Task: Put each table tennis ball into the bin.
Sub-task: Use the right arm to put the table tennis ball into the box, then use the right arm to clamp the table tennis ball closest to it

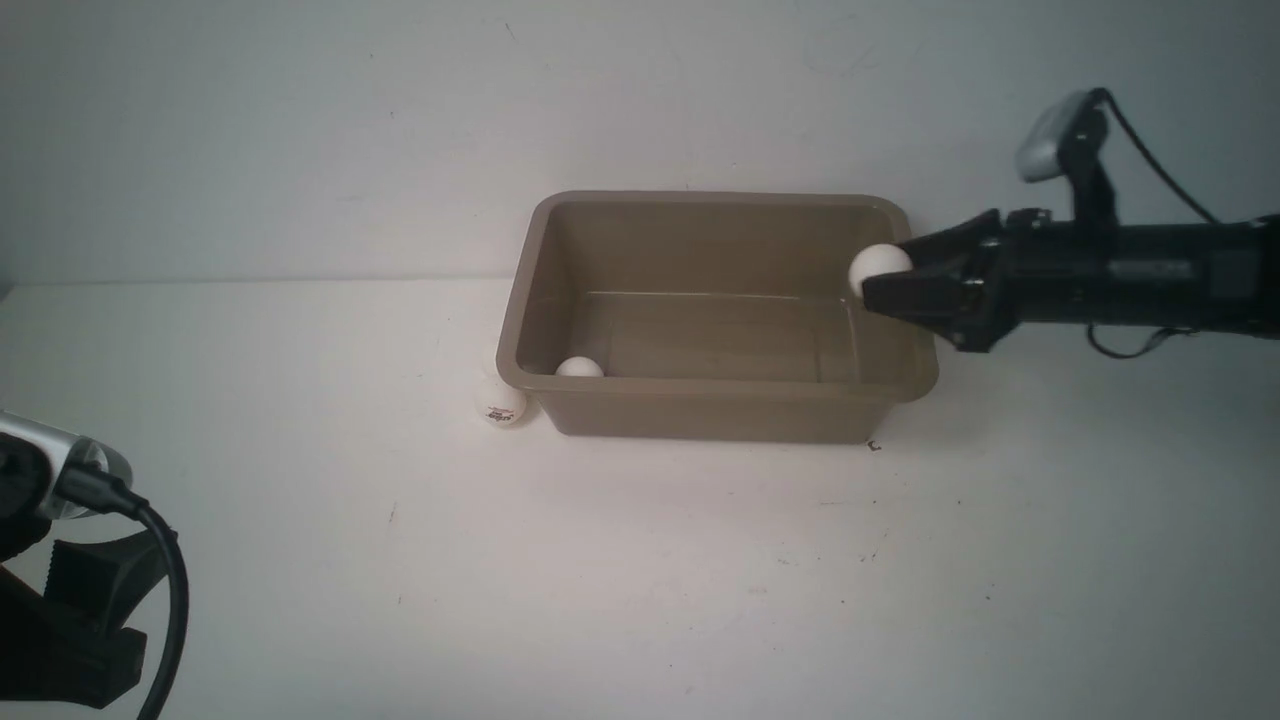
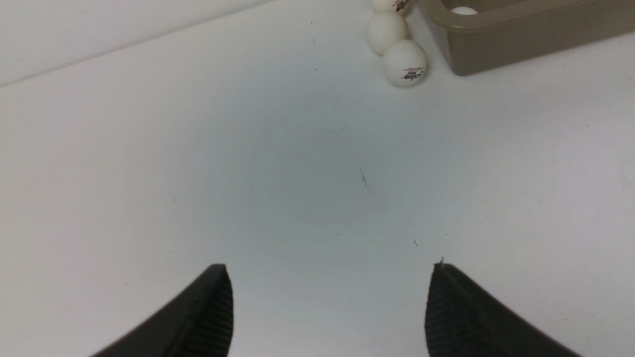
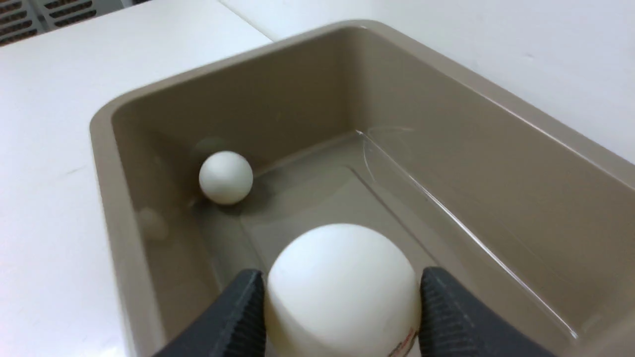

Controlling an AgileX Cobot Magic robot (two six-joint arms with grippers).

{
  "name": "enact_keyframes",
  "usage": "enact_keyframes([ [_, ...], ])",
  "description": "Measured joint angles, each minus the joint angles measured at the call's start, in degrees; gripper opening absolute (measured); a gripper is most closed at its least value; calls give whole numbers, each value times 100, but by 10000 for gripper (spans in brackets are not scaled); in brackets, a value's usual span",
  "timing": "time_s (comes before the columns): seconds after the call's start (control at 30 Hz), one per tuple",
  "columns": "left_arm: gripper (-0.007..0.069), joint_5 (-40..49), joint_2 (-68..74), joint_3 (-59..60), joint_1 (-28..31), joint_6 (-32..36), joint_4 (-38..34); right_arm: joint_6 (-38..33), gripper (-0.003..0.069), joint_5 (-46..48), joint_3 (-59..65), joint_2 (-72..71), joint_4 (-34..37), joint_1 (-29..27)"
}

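Observation:
The taupe bin [image 1: 720,392] stands mid-table. One table tennis ball [image 1: 579,368] lies inside at its near left corner, and the right wrist view shows it too [image 3: 225,177]. My right gripper [image 1: 878,275] hovers over the bin's right end, shut on another white ball [image 3: 341,277] that sits pinched between both pads above the bin floor. Three more balls line up outside the bin's left end [image 2: 404,63], [image 2: 387,31], [image 2: 392,4]; the front view shows only the nearest [image 1: 501,404]. My left gripper [image 2: 330,277] is open and empty, high over bare table, well short of those balls.
A white wall rises right behind the bin. The left arm's body and cable [image 1: 165,570] fill the near left corner of the front view. The right arm [image 1: 1130,270] reaches in horizontally from the right edge.

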Motion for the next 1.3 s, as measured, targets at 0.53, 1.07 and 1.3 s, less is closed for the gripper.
enact_keyframes([
  [0.53,468,0,0,0,0,0,0,-1332,490,-1350,0,101,481,536],
  [1.07,468,0,0,0,0,0,0,-1713,494,-249,0,65,63,-1388],
  [1.3,468,0,0,0,0,0,-54,-2106,480,-644,-30,346,-248,-1234],
])
